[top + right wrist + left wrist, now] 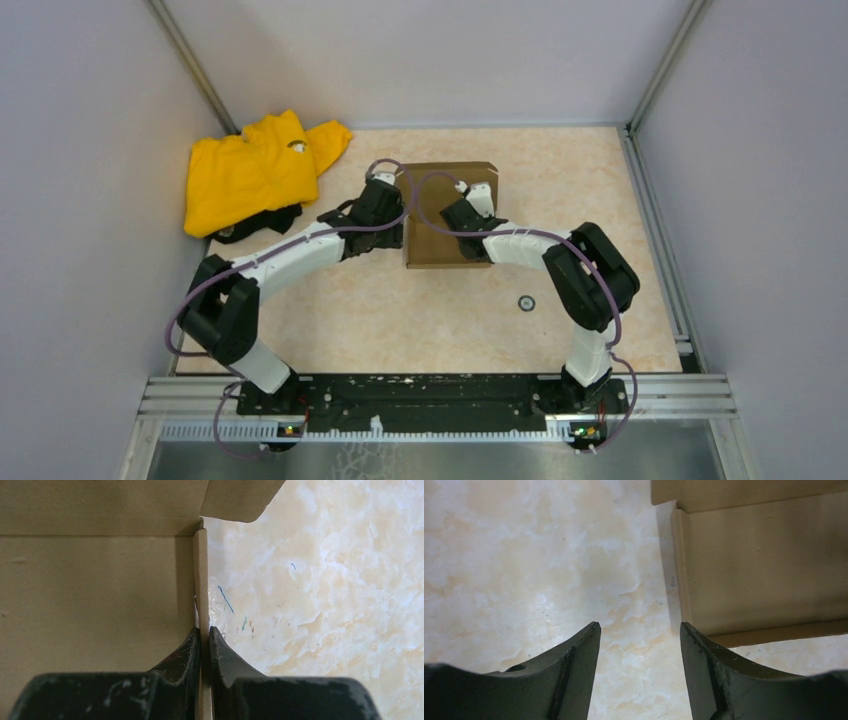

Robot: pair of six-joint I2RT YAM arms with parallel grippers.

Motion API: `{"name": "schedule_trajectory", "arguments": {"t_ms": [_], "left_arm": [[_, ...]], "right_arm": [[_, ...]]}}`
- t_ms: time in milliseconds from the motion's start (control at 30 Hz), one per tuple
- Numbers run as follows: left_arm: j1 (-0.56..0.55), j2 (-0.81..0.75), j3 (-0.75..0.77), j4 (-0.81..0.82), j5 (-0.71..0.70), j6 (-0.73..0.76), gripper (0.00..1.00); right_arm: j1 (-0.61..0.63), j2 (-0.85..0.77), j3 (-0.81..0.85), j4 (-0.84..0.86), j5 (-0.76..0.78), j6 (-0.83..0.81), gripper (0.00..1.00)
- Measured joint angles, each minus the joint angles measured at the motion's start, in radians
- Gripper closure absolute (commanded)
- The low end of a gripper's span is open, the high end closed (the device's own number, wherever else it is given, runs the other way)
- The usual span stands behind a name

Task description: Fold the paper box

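The paper box (447, 214) is plain brown cardboard lying in the middle of the table. In the right wrist view its right side wall (200, 580) stands upright on edge, and my right gripper (204, 630) is shut on that wall, one finger inside the box and one outside. A rounded flap (240, 500) juts out at the far corner. My left gripper (640, 625) hovers open over the bare tabletop just off the left edge of the paper box (764, 565), with nothing between its fingers.
A crumpled yellow garment (255, 170) lies at the back left of the table, close to the left arm. A small dark ring (525, 302) sits on the tabletop in front of the box. Grey walls and metal rails enclose the table.
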Motion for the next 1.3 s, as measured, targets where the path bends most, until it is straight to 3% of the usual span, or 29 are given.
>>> {"name": "schedule_trajectory", "arguments": {"t_ms": [333, 800, 1300], "left_arm": [[-0.043, 0.142, 0.04, 0.116, -0.017, 0.005, 0.36], [-0.046, 0.257, 0.044, 0.303, -0.037, 0.066, 0.54], [-0.054, 0.32, 0.047, 0.349, -0.065, 0.085, 0.71]], "right_arm": [[0.001, 0.0, -0.033, 0.037, -0.008, 0.032, 1.0], [0.001, -0.007, -0.06, 0.099, -0.014, 0.032, 1.0], [0.001, -0.013, -0.072, 0.118, -0.015, 0.032, 1.0]]}}
